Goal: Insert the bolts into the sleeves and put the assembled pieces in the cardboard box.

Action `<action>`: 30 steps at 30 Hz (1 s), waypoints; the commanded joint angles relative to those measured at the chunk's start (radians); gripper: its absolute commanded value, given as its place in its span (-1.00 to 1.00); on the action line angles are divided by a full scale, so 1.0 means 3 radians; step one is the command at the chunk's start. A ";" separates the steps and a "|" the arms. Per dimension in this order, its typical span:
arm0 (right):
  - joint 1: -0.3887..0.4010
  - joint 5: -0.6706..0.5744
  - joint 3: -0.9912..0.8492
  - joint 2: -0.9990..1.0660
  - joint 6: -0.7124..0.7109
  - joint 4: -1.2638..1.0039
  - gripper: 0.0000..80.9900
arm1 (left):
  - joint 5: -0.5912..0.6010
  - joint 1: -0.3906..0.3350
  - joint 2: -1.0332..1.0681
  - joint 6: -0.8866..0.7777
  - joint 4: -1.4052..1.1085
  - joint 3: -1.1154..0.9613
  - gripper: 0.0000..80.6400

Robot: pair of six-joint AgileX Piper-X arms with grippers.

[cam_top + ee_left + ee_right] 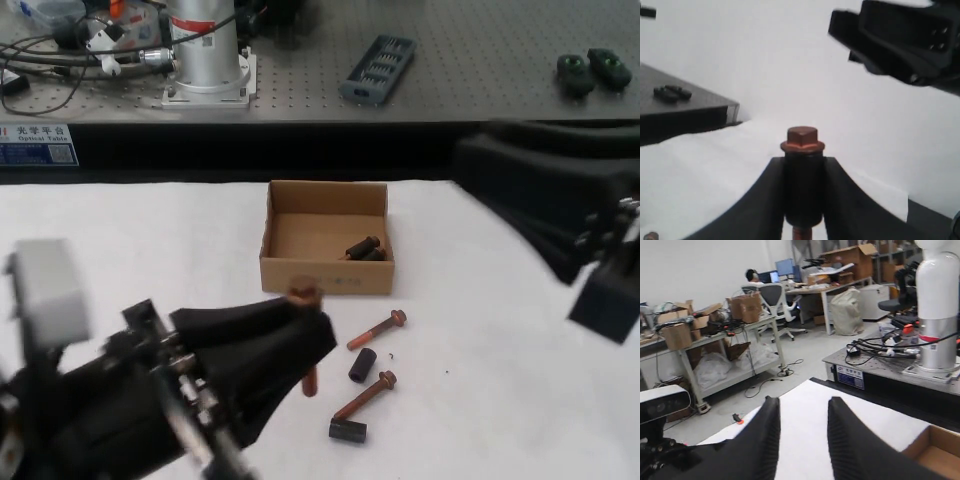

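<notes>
My left gripper (802, 192) is shut on a black sleeve with a copper bolt (802, 140) through it; the hex head sticks out above the fingers and the threaded end shows below. In the high view this assembled piece (306, 335) hangs just in front of the cardboard box (326, 270), which holds two dark assembled pieces (364, 248). Two loose bolts (377, 329) (366, 394) and two black sleeves (362, 364) (347, 430) lie on the white cloth in front of the box. My right gripper (803, 440) is open and empty, raised at the right side (605, 295).
A dark bench behind the white cloth carries a metal column (205, 45), cables and a blue rack (378, 65). The box corner (935, 450) shows in the right wrist view. White cloth lies bare to the right of the loose parts.
</notes>
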 commanded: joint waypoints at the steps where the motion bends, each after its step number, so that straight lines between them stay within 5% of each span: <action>1: -0.0031 0.0027 0.0008 -0.0054 -0.0018 0.0112 -0.71 | -0.0026 0.0066 -0.0035 0.0029 0.0487 -0.0349 -0.74; 2: -0.0041 0.0027 0.0008 -0.0109 -0.0018 0.0305 -0.92 | -0.0026 0.0109 -0.0023 0.0128 0.0685 -0.0472 -0.74; 14: -0.0041 0.0039 0.0008 -0.0518 -0.0014 0.1302 -0.93 | 0.0151 0.0839 0.0545 0.0460 0.2317 -0.1791 -0.74; 25: -0.0035 0.0053 0.0008 -0.0546 0.0011 0.1552 -0.93 | 0.0273 0.0873 0.1886 0.0464 0.3264 -0.3341 -0.74; 30: -0.0035 0.0739 0.0008 -0.0642 0.0177 0.2045 -0.93 | 0.0265 0.0873 0.2447 0.0573 0.3723 -0.3996 -0.74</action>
